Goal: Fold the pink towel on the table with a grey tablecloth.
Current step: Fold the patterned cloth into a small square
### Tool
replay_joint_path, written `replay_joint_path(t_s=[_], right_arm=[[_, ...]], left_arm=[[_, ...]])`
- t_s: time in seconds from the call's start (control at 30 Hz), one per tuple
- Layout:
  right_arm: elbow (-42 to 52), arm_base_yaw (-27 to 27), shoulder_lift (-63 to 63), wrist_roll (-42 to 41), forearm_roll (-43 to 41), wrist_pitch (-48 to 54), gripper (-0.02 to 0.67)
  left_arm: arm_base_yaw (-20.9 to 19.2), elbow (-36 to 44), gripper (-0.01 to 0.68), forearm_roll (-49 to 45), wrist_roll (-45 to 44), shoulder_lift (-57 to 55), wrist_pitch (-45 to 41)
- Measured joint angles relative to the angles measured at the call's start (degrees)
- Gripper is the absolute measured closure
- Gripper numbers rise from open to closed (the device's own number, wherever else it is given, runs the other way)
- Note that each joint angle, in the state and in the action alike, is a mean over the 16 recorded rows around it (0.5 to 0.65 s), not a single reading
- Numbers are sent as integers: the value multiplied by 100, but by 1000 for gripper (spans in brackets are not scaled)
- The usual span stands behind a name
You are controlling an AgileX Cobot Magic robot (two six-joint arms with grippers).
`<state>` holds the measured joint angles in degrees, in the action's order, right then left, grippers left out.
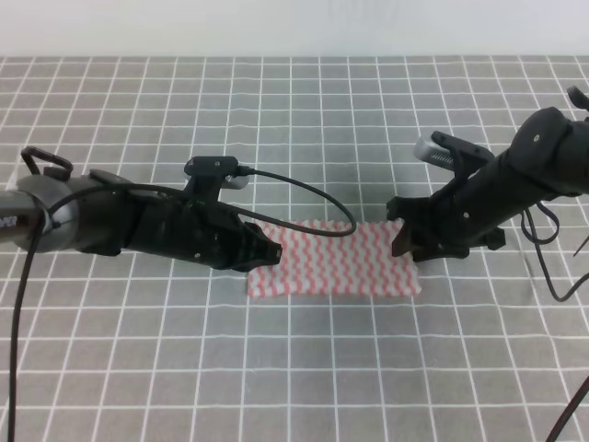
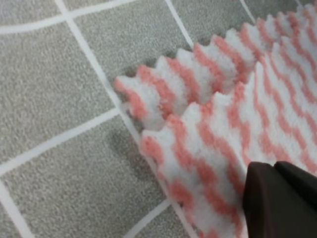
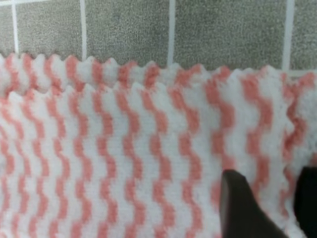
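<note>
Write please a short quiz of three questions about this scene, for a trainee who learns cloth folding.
1. True or false: the pink towel lies in two layers.
2. Which end effector is at the towel's right end? A) left B) right
3. Fill in: the towel lies on a grey tablecloth with a white ____.

Key:
1. True; both wrist views show two offset serrated edges.
2. B, the right end effector; the left end effector is at the other end.
3. grid

A plain white wall (image 1: 294, 28) runs along the far edge of the surface, well beyond the left fingers (image 1: 267, 250) and the right fingers (image 1: 405, 241). It spans the whole width of the high view as a narrow pale band, unmarked and evenly lit. Neither wrist view shows it.
</note>
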<state>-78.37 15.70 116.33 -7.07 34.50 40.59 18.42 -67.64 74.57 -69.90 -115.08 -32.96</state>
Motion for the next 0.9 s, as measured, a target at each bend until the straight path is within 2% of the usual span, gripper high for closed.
replay_joint_path(t_s=[0.4,0.7,0.9], right_arm=[[-3,-2,11,-91,-38,3,591],[-214,6,19,-95,-44,167,648],[-425,10,27,-190,93,360,660]], left_arm=[[0,0,673,0,0,0,0],[0,0,673,0,10,0,0],[0,0,673,2,32,0,0]])
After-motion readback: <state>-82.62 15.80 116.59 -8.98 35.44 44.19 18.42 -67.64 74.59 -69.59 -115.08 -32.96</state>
